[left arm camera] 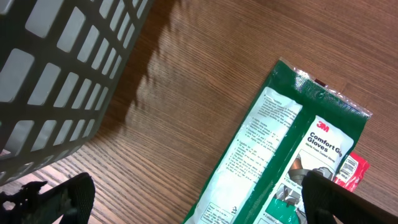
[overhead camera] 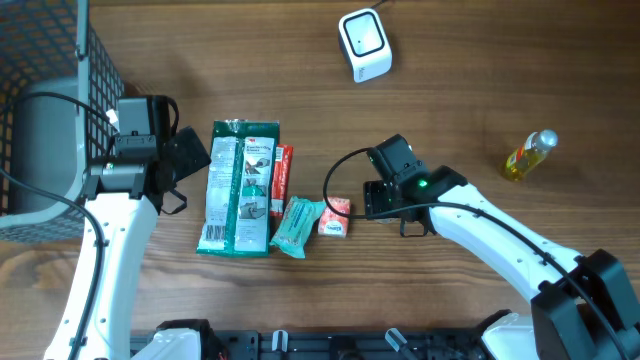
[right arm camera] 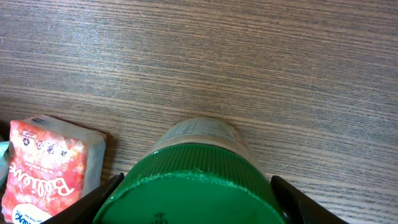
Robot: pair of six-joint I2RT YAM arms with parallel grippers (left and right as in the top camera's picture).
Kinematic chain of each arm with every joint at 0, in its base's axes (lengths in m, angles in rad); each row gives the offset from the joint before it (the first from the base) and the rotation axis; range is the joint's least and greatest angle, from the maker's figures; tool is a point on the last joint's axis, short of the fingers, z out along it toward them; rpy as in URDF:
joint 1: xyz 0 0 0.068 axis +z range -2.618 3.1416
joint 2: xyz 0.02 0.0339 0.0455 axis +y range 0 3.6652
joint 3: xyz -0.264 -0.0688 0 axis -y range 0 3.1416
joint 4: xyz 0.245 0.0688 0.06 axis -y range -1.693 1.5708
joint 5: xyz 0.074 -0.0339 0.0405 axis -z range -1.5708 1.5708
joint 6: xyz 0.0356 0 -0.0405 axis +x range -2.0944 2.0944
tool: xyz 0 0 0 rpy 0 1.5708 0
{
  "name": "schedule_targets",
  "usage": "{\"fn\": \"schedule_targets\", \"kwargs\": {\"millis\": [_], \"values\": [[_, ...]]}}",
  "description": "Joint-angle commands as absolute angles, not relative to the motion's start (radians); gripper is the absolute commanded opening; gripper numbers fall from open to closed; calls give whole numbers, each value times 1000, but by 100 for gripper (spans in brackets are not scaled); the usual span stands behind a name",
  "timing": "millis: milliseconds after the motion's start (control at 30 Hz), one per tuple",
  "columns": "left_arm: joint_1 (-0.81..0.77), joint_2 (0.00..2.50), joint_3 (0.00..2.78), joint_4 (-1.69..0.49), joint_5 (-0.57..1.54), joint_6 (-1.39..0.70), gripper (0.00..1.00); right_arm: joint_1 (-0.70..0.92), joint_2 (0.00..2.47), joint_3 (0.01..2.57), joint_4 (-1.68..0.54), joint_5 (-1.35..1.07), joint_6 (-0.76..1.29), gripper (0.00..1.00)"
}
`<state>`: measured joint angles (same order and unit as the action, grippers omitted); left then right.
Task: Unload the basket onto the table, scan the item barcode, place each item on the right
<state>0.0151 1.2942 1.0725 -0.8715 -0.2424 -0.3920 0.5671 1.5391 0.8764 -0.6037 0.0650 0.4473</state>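
My right gripper point(right arm camera: 196, 208) is shut on a jar with a green ribbed lid point(right arm camera: 193, 186). Its dark fingers point(right arm camera: 93, 205) press both sides of the lid just above the wooden table. From overhead the right gripper point(overhead camera: 385, 195) covers the jar, near the table's middle. The white barcode scanner point(overhead camera: 363, 45) stands at the far edge, well away from it. My left gripper point(left arm camera: 199, 205) is open, its fingertips spread wide beside a green glove packet point(left arm camera: 280, 155). Overhead, the left gripper point(overhead camera: 185, 158) sits beside the glove packet point(overhead camera: 240, 185), at its left edge.
A plastic basket point(overhead camera: 50, 90) fills the far left corner. Next to the glove packet lie a red packet point(overhead camera: 283, 175), a teal packet point(overhead camera: 297, 226) and a pink tissue pack point(overhead camera: 335, 217), the tissue pack point(right arm camera: 46, 162) just left of the jar. A yellow bottle point(overhead camera: 528, 155) stands at the right.
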Motion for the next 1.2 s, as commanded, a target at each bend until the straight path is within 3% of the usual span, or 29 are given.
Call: {"fn": "schedule_targets", "kwargs": {"millis": [0, 733, 1167], "values": [[19, 1298, 1082, -869, -255, -405, 100, 569, 1554, 840, -595, 76, 445, 70], [19, 1298, 1082, -869, -255, -405, 100, 569, 1554, 836, -588, 75, 444, 70], [19, 1298, 1082, -869, -255, -405, 100, 569, 1554, 835, -573, 90, 416, 75]]}}
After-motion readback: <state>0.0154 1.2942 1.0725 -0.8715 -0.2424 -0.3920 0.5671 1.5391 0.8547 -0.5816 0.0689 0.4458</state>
